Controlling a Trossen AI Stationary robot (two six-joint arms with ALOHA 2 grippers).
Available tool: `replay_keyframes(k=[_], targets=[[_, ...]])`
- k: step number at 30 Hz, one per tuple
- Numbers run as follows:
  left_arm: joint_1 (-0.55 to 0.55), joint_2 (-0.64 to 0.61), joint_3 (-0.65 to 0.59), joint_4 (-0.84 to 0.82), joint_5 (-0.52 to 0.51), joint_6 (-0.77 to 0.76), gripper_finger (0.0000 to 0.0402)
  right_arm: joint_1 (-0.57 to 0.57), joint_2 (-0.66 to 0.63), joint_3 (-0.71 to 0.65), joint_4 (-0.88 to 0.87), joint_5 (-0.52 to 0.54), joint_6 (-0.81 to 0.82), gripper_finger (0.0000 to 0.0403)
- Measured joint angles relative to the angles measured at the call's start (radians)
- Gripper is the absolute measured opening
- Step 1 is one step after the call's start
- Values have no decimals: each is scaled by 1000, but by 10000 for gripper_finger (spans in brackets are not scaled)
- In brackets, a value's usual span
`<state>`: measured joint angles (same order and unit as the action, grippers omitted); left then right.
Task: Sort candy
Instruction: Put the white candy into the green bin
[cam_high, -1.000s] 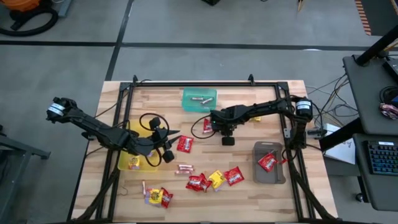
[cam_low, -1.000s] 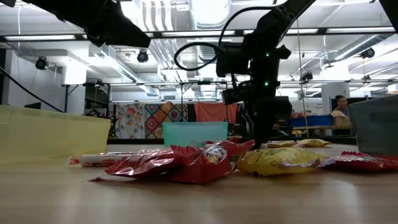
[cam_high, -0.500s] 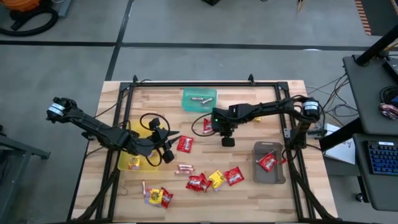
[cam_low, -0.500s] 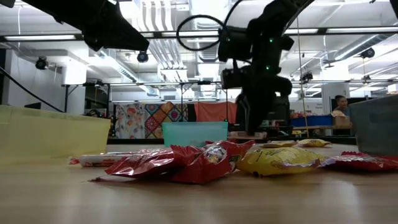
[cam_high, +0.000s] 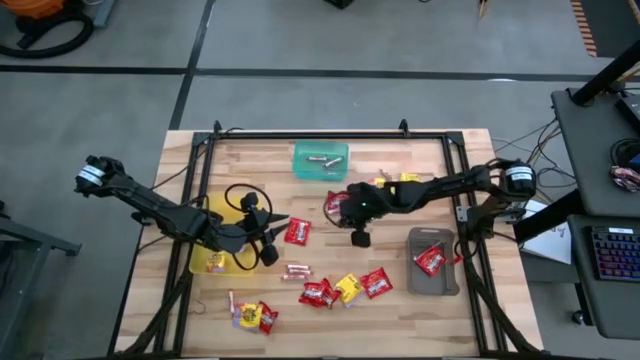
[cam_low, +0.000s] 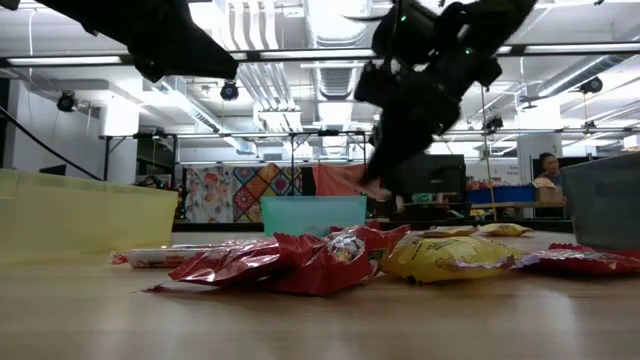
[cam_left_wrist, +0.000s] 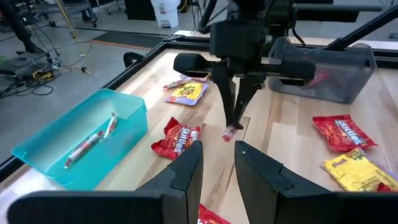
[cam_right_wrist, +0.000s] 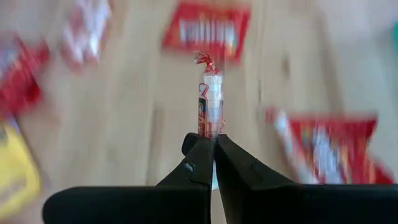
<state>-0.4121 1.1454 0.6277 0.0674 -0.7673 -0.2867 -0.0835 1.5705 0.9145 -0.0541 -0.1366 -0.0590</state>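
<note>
**Pinkish-silver roll pinched in the right claw above the counter**

Pinkish-silver and twisted at its end, a small candy roll (cam_right_wrist: 210, 106) sits nipped between the fingertips of the right claw (cam_right_wrist: 210, 142), its free end sticking out past them; the fingers are pressed together on its lower end; in the left wrist view the same roll (cam_left_wrist: 230, 131) hangs from the claw tips clear of the wooden counter (cam_high: 400, 310), with a red packet (cam_left_wrist: 176, 138) lying just beside and below it.

From above, the right claw (cam_high: 349, 207) is over the middle of the counter, between the teal tray (cam_high: 321, 160) holding two rolls and the grey tray (cam_high: 433, 262) holding one red packet (cam_high: 430, 261); yellow packets (cam_high: 396, 181) lie near the arm.

The left claw (cam_high: 283, 218) hovers beside the yellow tray (cam_high: 208, 262), fingers a little apart (cam_left_wrist: 193, 165), holding nothing; a red packet (cam_high: 297, 232) lies just ahead of it.

More candy lies loose toward the near edge: rolls (cam_high: 297, 270), a cluster of red and yellow packets (cam_high: 345, 289), and another small group (cam_high: 255, 316).
</note>
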Motion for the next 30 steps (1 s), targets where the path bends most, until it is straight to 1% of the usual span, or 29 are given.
replay_keyframes(k=[4,6,8,10,14,20,24,30], targets=[[0,0,0,25,0,0,77,-4,-2,-66,328,20,34,8],[0,0,0,41,-3,0,77,-9,6,-75,468,60,34,8],[0,0,0,52,-5,0,77,-17,19,-74,549,102,32,8],[0,0,0,62,-6,0,77,-29,36,-56,576,154,32,8],[0,0,0,70,-7,-2,77,-59,61,-1,590,241,21,8],[0,-7,0,65,-8,-3,77,-118,102,71,560,242,12,8],[0,-33,0,54,-8,-3,77,-166,122,128,449,242,-8,8],[-1,-100,0,-16,-9,-4,78,-237,175,213,300,243,-20,8]])
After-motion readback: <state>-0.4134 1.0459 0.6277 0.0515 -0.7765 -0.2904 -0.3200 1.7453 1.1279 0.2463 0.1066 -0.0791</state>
